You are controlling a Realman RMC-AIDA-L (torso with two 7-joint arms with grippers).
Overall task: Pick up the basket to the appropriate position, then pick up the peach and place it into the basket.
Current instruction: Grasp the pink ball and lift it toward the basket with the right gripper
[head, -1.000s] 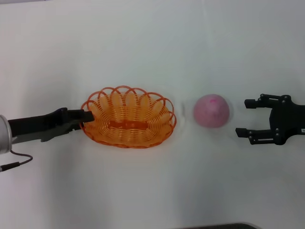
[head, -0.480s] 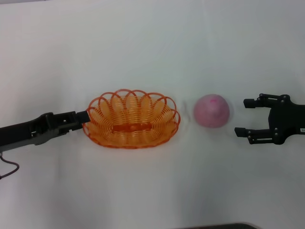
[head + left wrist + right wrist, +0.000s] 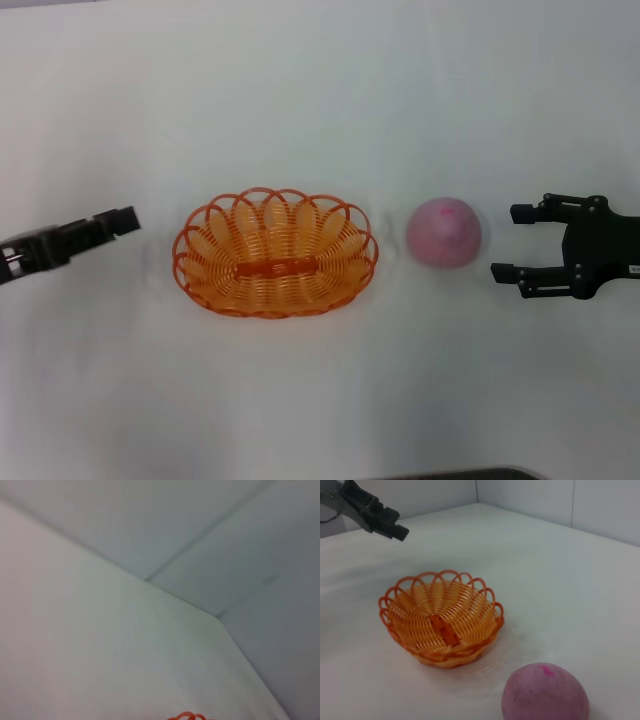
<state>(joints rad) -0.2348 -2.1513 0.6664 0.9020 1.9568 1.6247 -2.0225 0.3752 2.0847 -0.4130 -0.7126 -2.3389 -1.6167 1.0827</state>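
- Head view: basket (image 3: 275,262) flat on table (image 3: 320,100), long axis left-right, rim up; peach (image 3: 443,232) just beside its right end, apart.
- Right gripper (image 3: 505,242) wide open, empty, facing peach.
- Left gripper (image 3: 125,219) off to basket's left, holding nothing; finger opening cannot be told.
- Judgement: centre jaws on peach, close gently.

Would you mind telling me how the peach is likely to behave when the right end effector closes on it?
The peach is round and sits loose on the table, so an off-centre touch would probably roll it. Its matte surface suggests a fair grip rather than slipping. The right end effector is open beside it, its gap seemingly narrower than the peach.
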